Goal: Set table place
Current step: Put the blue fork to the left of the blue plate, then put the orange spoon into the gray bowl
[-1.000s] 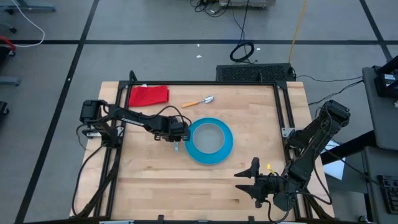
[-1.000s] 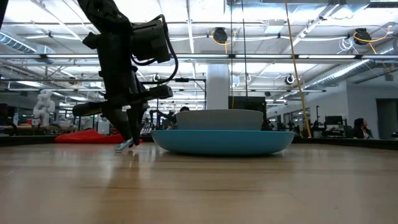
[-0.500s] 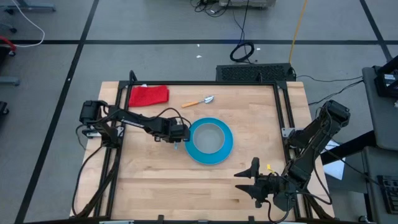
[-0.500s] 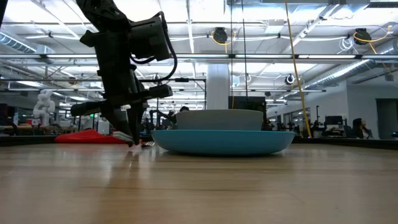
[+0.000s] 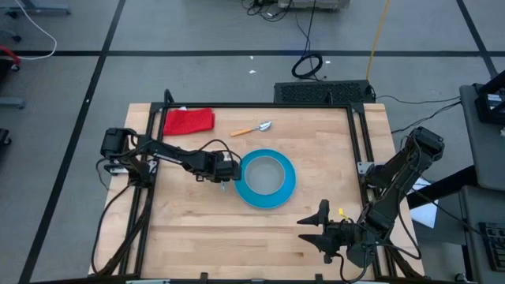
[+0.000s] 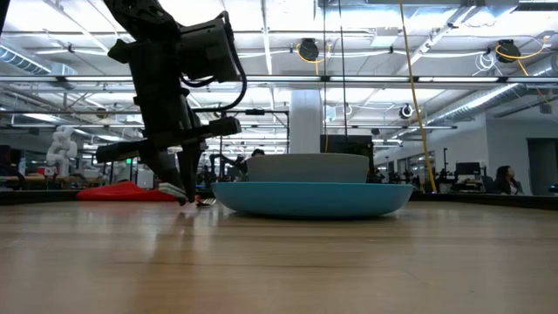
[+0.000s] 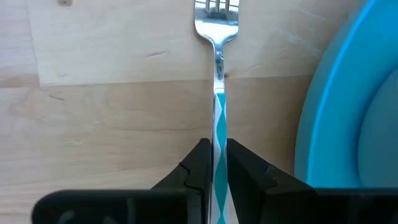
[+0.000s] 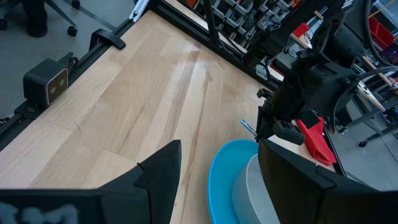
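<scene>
The bright-blue plate [image 5: 268,192] lies mid-table with the grey bowl [image 5: 267,171] standing in it. My left gripper [image 5: 223,174] is just left of the plate's rim, shut on the fork [image 7: 217,37], which runs alongside the plate with its tines toward the far edge. The orange-handled spoon [image 5: 252,128] lies flat on the wood behind the plate. My right gripper [image 5: 316,225] hangs open near the table's front right, touching nothing. My left gripper pinches the fork's pale patterned handle [image 7: 219,127] between its two fingers [image 7: 200,163], one on each side edge. The fingers come steeply from above. The fork sticks out past them toward the far edge, low over the wood [image 6: 207,201]; whether it touches the table I cannot tell.
A red cloth [image 5: 189,121] lies at the far left corner. The black frame [image 5: 260,105] edges the tabletop. Bare wood stretches in front of the plate [image 5: 221,237] and to its right [image 5: 331,158].
In the low view the fork's pale handle end no longer shows slanting down in front of my left gripper's fingers. The fork's other end now shows low between the fingers and the plate. The plate, bowl, spoon and right arm have kept still.
</scene>
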